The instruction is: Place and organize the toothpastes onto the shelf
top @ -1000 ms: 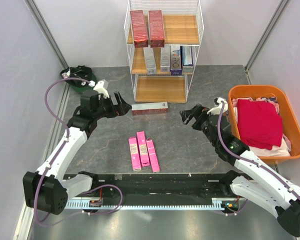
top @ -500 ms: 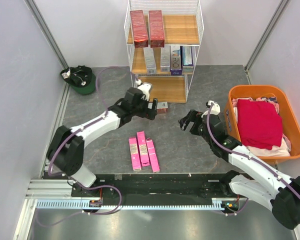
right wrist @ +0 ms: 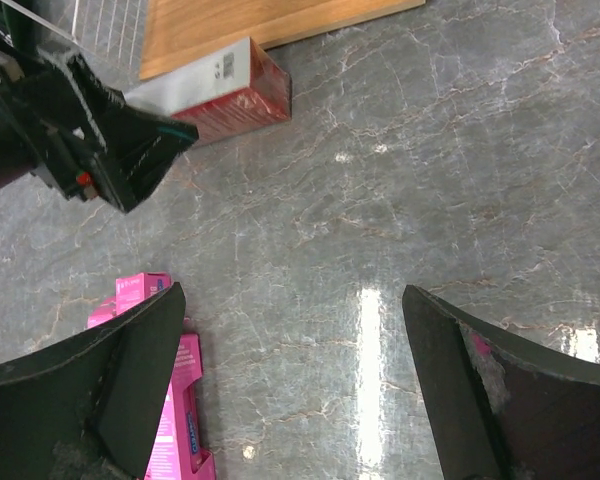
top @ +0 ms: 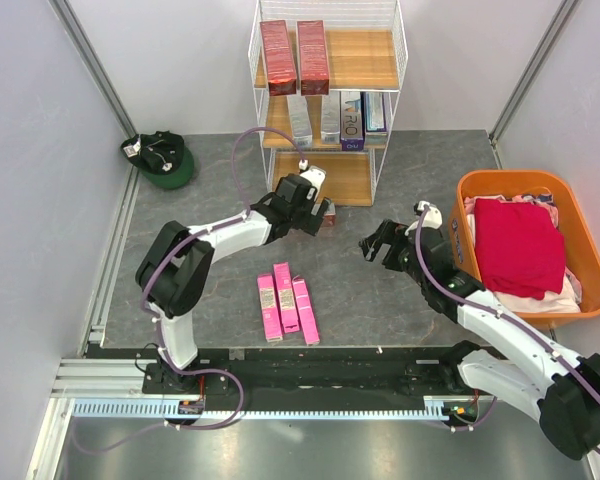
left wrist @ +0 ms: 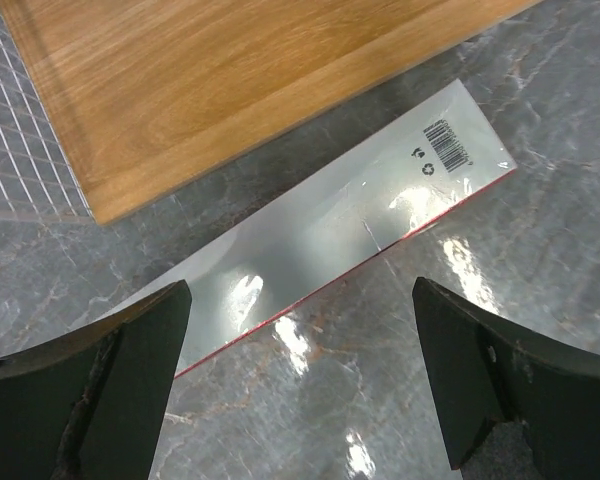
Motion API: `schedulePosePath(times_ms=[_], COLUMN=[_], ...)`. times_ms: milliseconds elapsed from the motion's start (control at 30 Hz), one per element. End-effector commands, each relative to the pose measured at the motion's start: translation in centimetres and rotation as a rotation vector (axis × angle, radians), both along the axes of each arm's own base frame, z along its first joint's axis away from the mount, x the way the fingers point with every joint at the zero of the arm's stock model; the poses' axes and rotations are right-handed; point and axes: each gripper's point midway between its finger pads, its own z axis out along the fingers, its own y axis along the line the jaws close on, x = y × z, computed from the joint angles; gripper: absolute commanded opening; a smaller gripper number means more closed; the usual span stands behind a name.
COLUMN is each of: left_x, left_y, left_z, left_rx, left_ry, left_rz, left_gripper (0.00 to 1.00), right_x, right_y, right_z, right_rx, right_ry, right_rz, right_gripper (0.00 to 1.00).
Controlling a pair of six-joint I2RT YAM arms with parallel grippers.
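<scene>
At the far left corner of the grey marbled table point(top: 210, 290) sits a dark green bowl point(top: 163, 160) with something black in it. The left arm reaches toward the middle of the far edge, where its left gripper point(top: 315, 212) hangs over a dark red toothpaste box point(top: 327, 213) lying flat on the table just in front of the shelf point(top: 325, 178). The left wrist view shows the fingers point(left wrist: 110, 380) spread wide with the box point(left wrist: 340, 250) below them and not clamped; whether they touch it cannot be told. The box's upturned silver face carries a barcode and small recycling marks at one end; no brand name can be read there. Toward the near edge, around the centre, three pink toothpaste boxes point(top: 287, 305) lie side by side, their print too small to read. On the shelf's top board lie two dark red boxes point(top: 296, 57); the middle board holds silver boxes point(top: 314, 118) and a blue and purple box point(top: 351, 120) with large letters looking like "RIO". The bottom board is bare. The right gripper point(top: 380, 240) hovers over bare table right of centre, fingers point(right wrist: 110, 380) parted, holding nothing. By the right edge stands an orange tub point(top: 480, 185) holding a red cloth point(top: 518, 245).
</scene>
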Motion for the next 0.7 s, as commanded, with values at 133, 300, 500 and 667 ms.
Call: schedulePosePath(times_ms=[133,300,500,667], left_x=[2.9,1.7,-1.3,-3.8], left_y=[-0.6,-1.4,-2.2,-2.6], left_z=[0.7,-0.4,-1.6,-3.0], left_rx=[0.041,0.013,-0.032,-0.033], left_ry=[-0.094,-0.041,0.030,0.068], left_rz=[0.032,-0.017,-0.069,-0.093], left_gripper=[1.00,0.96,0.86,0.83], right_x=[-0.5,-0.7,-0.7,-0.7], right_y=[-0.1,-0.3,-0.4,-0.4], right_z=[-0.1,0.0,0.0,0.1], right_rx=[0.016,0.017,0.017,0.019], right_ry=[-0.002,-0.007,-0.005,-0.009], right_rz=[0.017,0.013,0.011,0.013], right_gripper=[0.98,0.98,0.98,0.98])
